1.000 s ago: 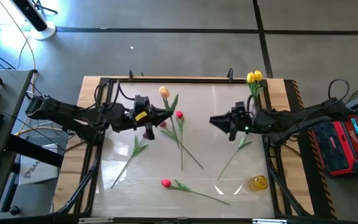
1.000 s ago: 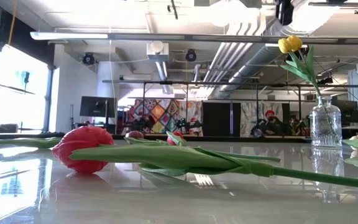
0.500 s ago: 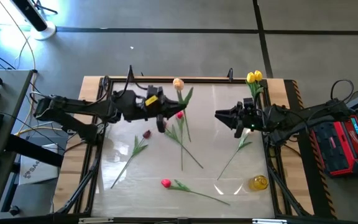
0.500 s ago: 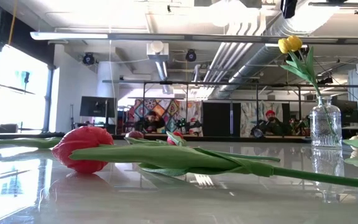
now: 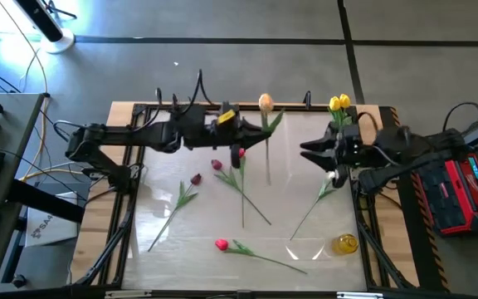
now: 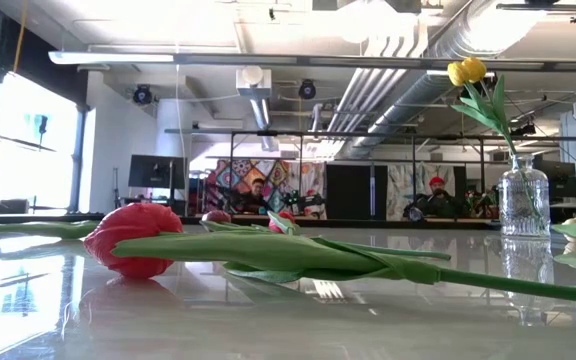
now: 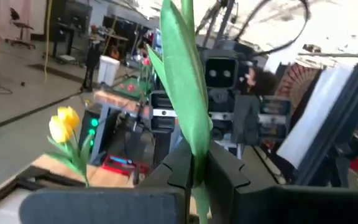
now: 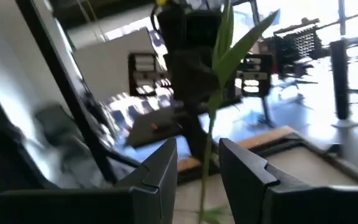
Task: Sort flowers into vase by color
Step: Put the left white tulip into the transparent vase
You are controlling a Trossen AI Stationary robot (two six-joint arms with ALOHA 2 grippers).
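Glass vase (image 5: 339,131) at the table's (image 5: 305,224) far right corner is seen holding yellow tulips (image 5: 339,103); five flowers are left lying, so sorting is judged barely begun. A peach tulip (image 5: 265,102) is gripped by its stem in the left gripper (image 5: 237,133), carried further toward the vase than before. The right gripper (image 5: 309,149) is held half open beside the vase, empty

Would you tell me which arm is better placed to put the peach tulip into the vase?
Probably the right: it is beside the vase, and the left is bringing the peach tulip to it.
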